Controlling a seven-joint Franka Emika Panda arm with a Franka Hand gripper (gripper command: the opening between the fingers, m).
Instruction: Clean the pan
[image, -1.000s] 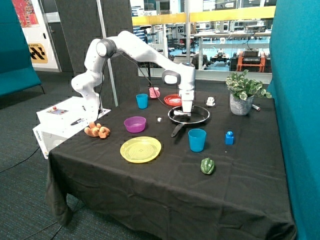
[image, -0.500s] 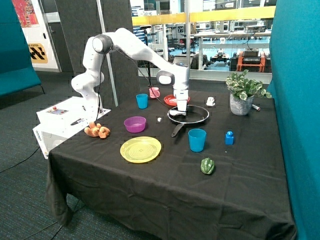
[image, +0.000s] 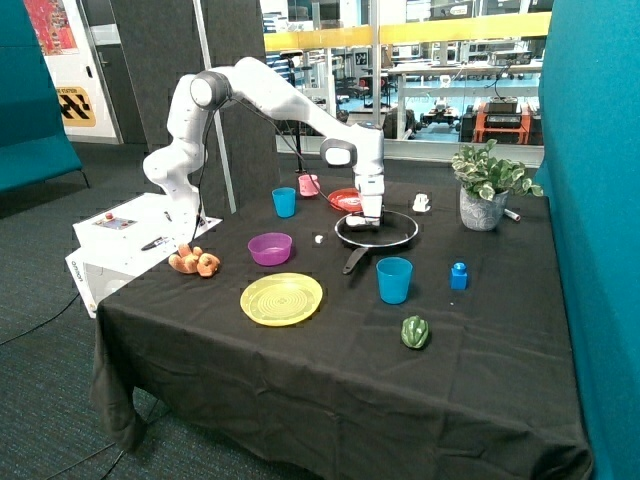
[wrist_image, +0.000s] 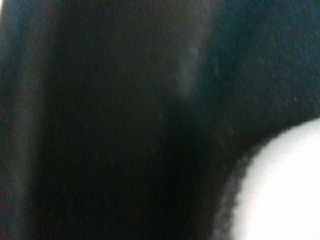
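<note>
Pincer (image: 369, 222) down in pan (image: 390, 235)

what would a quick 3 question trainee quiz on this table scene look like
1. True or false: the gripper is down at the pan.
2. Which sits nearest the pan's handle? A) potted plant B) big blue cup C) purple bowl
3. What colour is the plate at the near side of the table?

Key: 1 true; 2 B; 3 yellow-green.
</note>
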